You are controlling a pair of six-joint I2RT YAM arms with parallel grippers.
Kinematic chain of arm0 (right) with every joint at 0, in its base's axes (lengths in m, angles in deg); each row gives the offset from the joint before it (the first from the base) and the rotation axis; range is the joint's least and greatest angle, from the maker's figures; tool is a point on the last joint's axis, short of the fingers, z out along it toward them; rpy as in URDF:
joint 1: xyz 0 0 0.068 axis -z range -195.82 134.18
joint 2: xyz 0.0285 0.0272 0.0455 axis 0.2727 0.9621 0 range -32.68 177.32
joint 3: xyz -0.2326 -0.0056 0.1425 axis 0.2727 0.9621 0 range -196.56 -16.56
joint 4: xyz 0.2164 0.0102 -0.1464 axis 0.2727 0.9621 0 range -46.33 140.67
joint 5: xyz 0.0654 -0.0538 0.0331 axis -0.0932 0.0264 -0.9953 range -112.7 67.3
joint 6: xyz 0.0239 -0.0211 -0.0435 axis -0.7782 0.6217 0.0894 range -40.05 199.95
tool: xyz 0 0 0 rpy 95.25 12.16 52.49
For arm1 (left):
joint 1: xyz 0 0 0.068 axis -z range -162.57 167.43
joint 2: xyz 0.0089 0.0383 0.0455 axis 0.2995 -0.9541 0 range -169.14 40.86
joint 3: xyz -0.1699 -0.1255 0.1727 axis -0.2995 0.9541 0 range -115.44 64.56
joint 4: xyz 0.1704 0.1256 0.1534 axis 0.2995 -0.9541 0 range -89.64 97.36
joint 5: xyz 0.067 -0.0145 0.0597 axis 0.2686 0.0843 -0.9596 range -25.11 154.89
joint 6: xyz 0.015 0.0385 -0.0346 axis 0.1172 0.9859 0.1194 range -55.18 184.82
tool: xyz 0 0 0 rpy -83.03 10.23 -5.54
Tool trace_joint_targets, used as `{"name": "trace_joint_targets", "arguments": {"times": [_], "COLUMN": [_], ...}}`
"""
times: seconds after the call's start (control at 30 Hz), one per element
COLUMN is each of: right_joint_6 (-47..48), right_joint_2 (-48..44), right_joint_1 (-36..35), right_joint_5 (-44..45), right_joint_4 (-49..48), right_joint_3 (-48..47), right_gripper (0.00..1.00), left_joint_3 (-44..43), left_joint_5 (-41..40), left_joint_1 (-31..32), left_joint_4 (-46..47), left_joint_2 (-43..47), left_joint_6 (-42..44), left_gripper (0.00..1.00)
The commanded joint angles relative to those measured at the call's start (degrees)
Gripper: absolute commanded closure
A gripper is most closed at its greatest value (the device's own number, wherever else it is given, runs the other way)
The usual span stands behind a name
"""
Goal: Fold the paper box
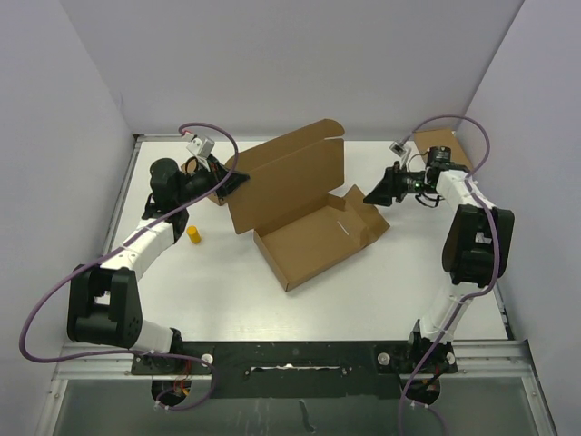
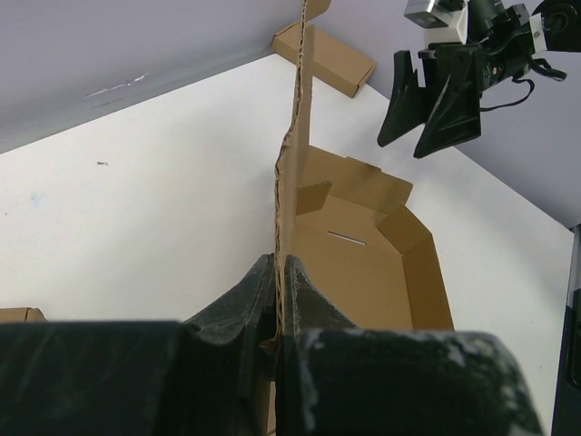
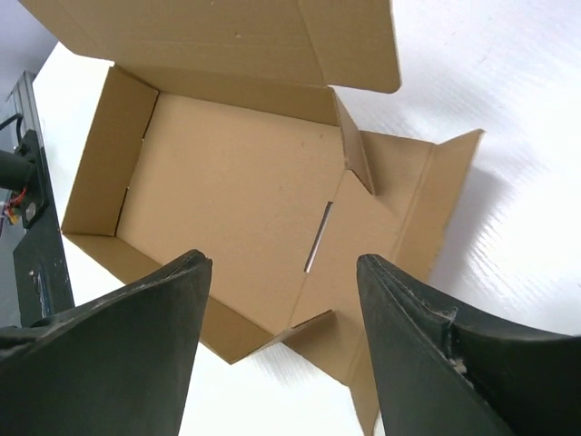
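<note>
White table (image 1: 363,300), plain pale walls on three sides.

**Position.** The box (image 1: 309,238) lies at the table centre, long axis running from 7 to 1 o'clock.

**Done.**
- The tray is formed: both long walls and the 7 o'clock end wall are up.
- The lid (image 1: 286,177) stands roughly upright along the 11 o'clock side.

**Left to do, in my judgement.**
- The end flap (image 1: 363,222) at 2 o'clock is open, its outer panel slanting up off the table, its slit showing. It has to be raised and locked.
- The lid must then come down and its tabs be tucked in.
- I put the task at about halfway.

**Tools.**
- The left gripper (image 1: 238,180), at 10 o'clock, is clamped narrow on the lid's side edge and holds it up.
- The right gripper (image 1: 375,198), at 2 o'clock, hangs above the open flap with its jaws wide, holding nothing and touching nothing.

**Other items.**
- A small box (image 1: 442,145) sits at 1 o'clock by the wall.
- A second small box (image 1: 215,195) is at 10 o'clock.
- A yellow item (image 1: 193,234) sits at 9 o'clock.

**Not established.**
- Whether the 7 o'clock end wall is locked or only leaning.
- The lid's far face.
- Most of the second small box, which is behind the left arm.
- The yellow item's identity; it is too small to tell.
</note>
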Motion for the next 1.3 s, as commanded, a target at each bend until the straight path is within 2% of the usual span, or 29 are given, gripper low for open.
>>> {"name": "trace_joint_targets", "arguments": {"times": [0.0, 0.07, 0.13, 0.2, 0.3, 0.57, 0.83, 1.03, 1.27], "right_joint_6": [-2.7, -4.8, -6.6, -6.8, -5.4, -3.0, 0.8, 2.0, 0.4], "right_joint_2": [-0.8, -0.3, 0.4, 2.1, 6.1, 11.9, 13.8, 14.1, 11.9], "right_joint_1": [3.1, 4.3, 5.0, 5.1, 5.1, 3.5, 1.2, -1.3, -1.9], "right_joint_5": [-1.9, 2.0, 8.6, 15.4, 20.1, 18.1, 9.6, 5.9, 1.3], "right_joint_4": [-2.6, -4.3, -6.2, -6.8, -4.8, -1.5, 3.6, 6.2, 5.9], "right_joint_3": [-3.0, -2.7, -1.8, -1.4, -2.4, -2.8, -3.7, -4.6, -4.0], "right_gripper": [0.36, 0.49, 0.68, 0.83, 0.94, 0.96, 0.96, 0.95, 0.87], "left_joint_3": [-0.9, -0.9, -0.9, -0.9, -1.0, -1.0, -1.0, -0.9, -0.9], "left_joint_5": [1.3, 1.3, 1.4, 1.5, 1.5, 1.6, 1.6, 1.6, 1.6], "left_joint_1": [0.1, 0.1, 0.0, 0.1, 0.1, 0.0, 0.1, 0.1, 0.1], "left_joint_4": [2.8, 2.7, 2.7, 2.7, 2.6, 2.7, 2.7, 2.8, 2.8], "left_joint_2": [-0.2, -0.1, -0.1, -0.1, 0.0, 0.0, -0.2, -0.1, -0.2], "left_joint_6": [0.2, 0.2, 0.2, 0.2, 0.1, 0.1, 0.1, 0.1, 0.0], "left_gripper": [1.00, 1.00, 1.00, 1.00, 1.00, 1.00, 1.00, 1.00, 1.00]}}
